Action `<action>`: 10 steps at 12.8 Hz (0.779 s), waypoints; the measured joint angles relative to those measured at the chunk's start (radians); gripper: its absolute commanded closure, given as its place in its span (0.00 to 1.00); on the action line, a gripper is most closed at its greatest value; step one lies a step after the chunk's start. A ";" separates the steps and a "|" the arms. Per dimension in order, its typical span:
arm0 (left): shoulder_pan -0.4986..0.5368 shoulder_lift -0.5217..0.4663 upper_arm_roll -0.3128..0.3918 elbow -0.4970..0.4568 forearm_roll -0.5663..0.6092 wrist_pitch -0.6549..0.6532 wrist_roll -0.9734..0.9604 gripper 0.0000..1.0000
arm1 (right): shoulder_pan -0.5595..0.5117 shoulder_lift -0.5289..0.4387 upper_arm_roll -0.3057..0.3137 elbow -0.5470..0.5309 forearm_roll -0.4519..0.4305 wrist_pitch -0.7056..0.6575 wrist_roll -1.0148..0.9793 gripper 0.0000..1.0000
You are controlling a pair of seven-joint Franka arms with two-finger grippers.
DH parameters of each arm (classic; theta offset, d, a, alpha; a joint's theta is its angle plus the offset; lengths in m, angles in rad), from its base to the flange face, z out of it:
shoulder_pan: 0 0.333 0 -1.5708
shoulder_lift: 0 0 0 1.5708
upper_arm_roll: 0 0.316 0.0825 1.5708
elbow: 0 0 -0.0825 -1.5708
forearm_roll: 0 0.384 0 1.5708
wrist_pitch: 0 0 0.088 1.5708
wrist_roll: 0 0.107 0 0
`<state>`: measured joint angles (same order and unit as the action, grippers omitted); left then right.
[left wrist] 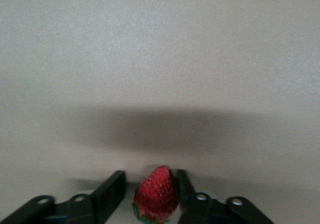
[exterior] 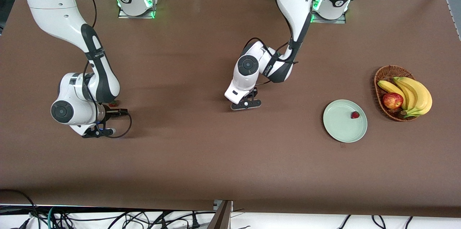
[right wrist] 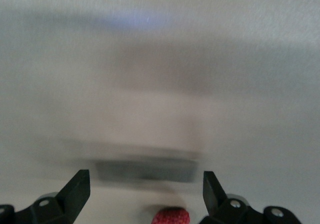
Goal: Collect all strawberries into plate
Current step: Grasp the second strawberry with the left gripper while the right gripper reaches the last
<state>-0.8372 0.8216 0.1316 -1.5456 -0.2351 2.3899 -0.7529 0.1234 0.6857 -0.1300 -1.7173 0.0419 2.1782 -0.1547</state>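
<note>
One strawberry [exterior: 355, 115] lies in the pale green plate [exterior: 338, 124]. In the left wrist view a second strawberry [left wrist: 156, 196] sits on the table between the fingers of my left gripper [left wrist: 150, 176]. The jaws stand narrow around it: one finger touches it and the other is a small gap away. In the front view my left gripper [exterior: 247, 104] is low over the table's middle. My right gripper [exterior: 108, 124] is wide open over the right arm's end of the table. A third strawberry [right wrist: 171, 217] shows between its fingers and peeks out beside that wrist [exterior: 113, 103].
A brown wicker basket [exterior: 382, 75] with bananas [exterior: 414, 94] and a red-yellow apple [exterior: 392, 100] stands beside the plate, toward the left arm's end. Cables hang off the table's edge nearest the front camera.
</note>
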 measured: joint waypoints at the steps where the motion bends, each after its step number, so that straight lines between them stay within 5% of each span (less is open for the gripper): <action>1: 0.000 0.000 0.000 0.002 0.000 0.000 0.002 1.00 | 0.000 -0.016 0.000 -0.017 0.000 0.000 -0.005 0.00; 7: 0.027 -0.023 0.010 0.008 0.000 -0.009 0.077 1.00 | -0.001 -0.101 -0.027 -0.157 0.000 0.007 -0.014 0.03; 10: 0.127 -0.105 0.016 -0.008 0.001 -0.123 0.230 1.00 | -0.001 -0.103 -0.033 -0.186 0.000 0.034 -0.015 0.27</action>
<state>-0.7102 0.7171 0.1475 -1.5537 -0.2343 2.2674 -0.5229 0.1226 0.5827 -0.1635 -1.9037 0.0419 2.2124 -0.1692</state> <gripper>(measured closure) 0.665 0.057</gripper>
